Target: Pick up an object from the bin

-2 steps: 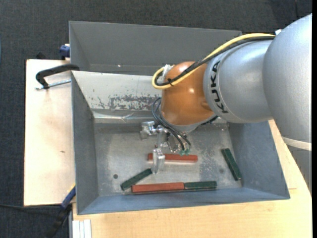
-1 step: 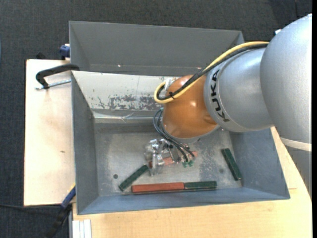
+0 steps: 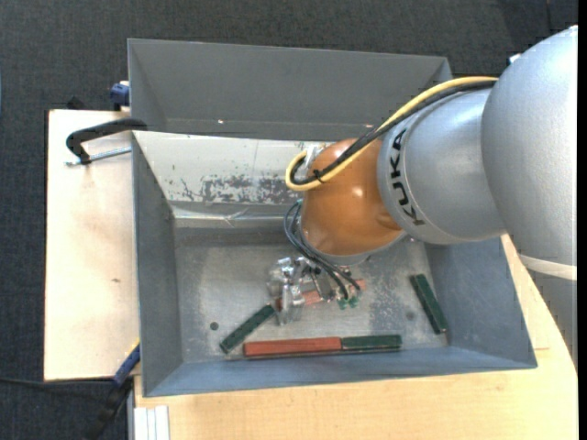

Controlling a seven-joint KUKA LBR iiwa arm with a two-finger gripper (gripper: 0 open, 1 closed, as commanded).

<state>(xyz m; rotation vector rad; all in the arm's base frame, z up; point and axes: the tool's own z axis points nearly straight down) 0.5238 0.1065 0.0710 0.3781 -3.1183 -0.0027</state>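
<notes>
My gripper (image 3: 288,288) is low over the bin floor, near the middle, its metal parts just below the orange cover. A dark green stick (image 3: 248,328) lies slanted just below and left of it, its upper end close to the gripper. Along the front wall lies a long bar (image 3: 321,345), red-brown on the left and dark green on the right. Small reddish and green bits (image 3: 346,295) show right beside the gripper; I cannot tell whether they are loose things or part of it.
Another dark green stick (image 3: 427,302) lies slanted by the bin's right wall. A small dark speck (image 3: 214,326) sits on the floor at the left. The arm and its orange cover hide the floor's back middle.
</notes>
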